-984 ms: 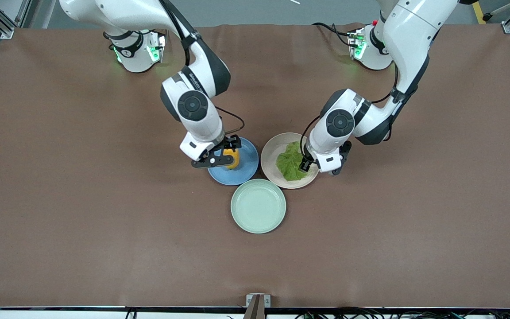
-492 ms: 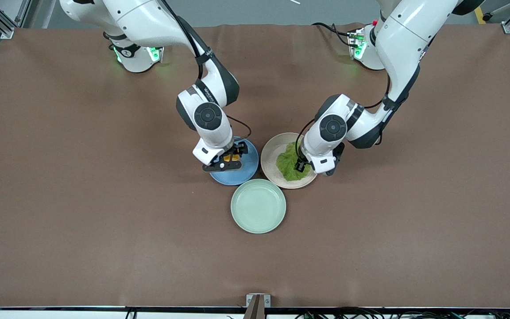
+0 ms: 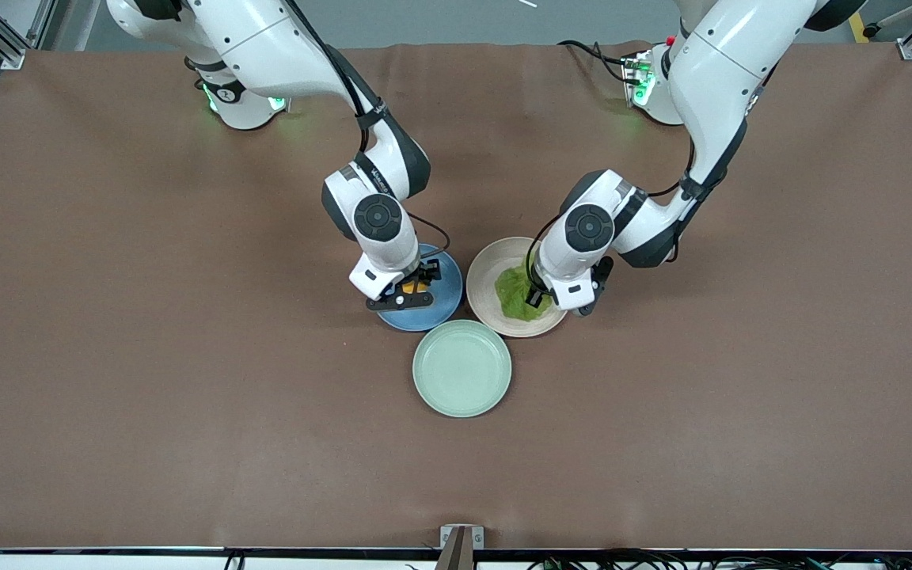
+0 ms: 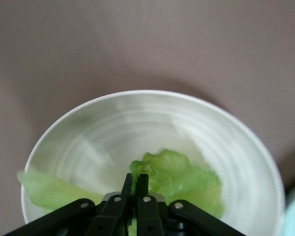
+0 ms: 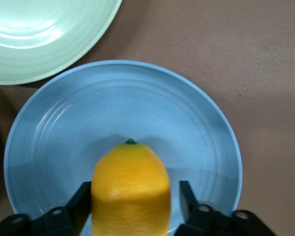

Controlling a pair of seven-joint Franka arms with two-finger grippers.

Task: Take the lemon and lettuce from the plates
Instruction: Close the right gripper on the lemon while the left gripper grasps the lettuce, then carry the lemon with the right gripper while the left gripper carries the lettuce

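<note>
The lemon stands on the blue plate. My right gripper is low over that plate, open, with one finger on each side of the lemon. In the right wrist view the lemon fills the space between the fingers; one finger touches it and a narrow gap shows at the other, above the blue plate. The lettuce lies bunched on the beige plate. My left gripper is shut on the lettuce, its edge pinched between the tips over the plate.
An empty mint-green plate sits nearer the front camera, touching both other plates; it also shows in the right wrist view. Brown cloth covers the table all around.
My right gripper has come down from above the lemon to straddle it. My left gripper has shifted over the lettuce and shut on it; the leaf is now bunched up.
</note>
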